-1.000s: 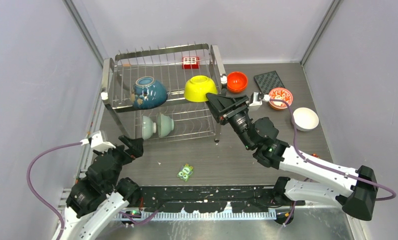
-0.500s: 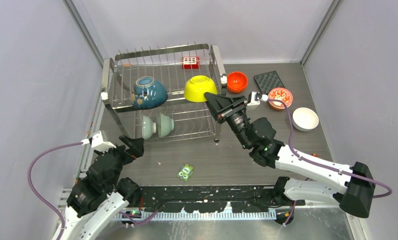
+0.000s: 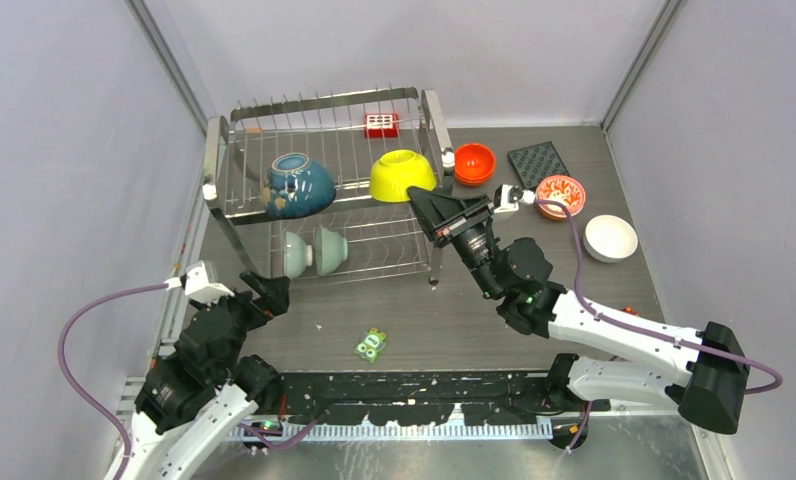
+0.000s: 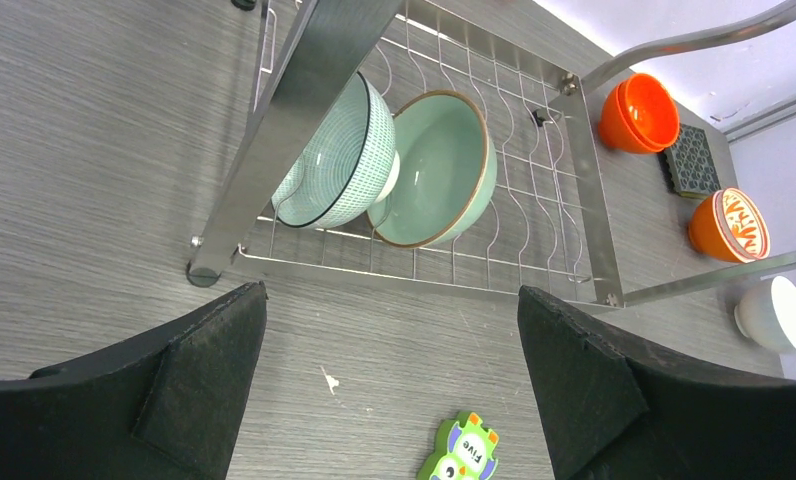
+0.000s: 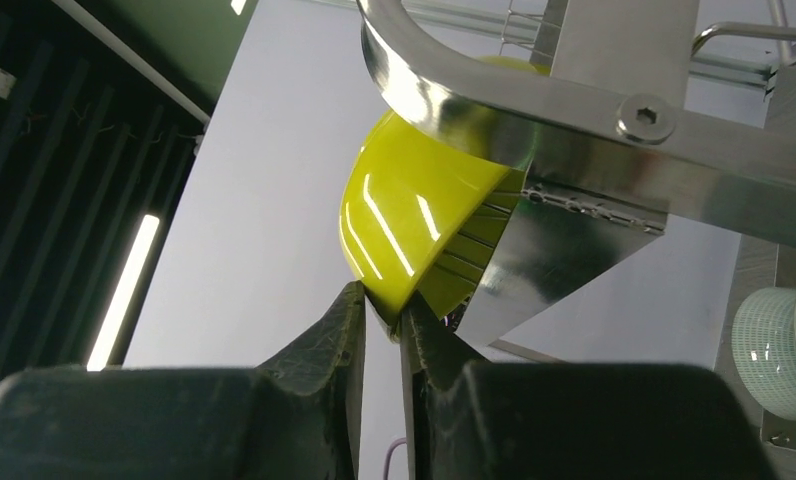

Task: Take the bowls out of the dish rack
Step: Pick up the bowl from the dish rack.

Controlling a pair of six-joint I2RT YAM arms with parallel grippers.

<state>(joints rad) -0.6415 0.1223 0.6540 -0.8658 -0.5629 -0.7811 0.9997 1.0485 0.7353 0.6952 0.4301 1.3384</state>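
On the wrist camera, right jaws pinch the yellow bowl (image 5: 414,220).

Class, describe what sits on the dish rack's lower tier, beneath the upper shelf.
Two pale green bowls stand on edge side by side: a ribbed bowl and a smooth bowl. A bar of the dish rack covers part of the ribbed one.
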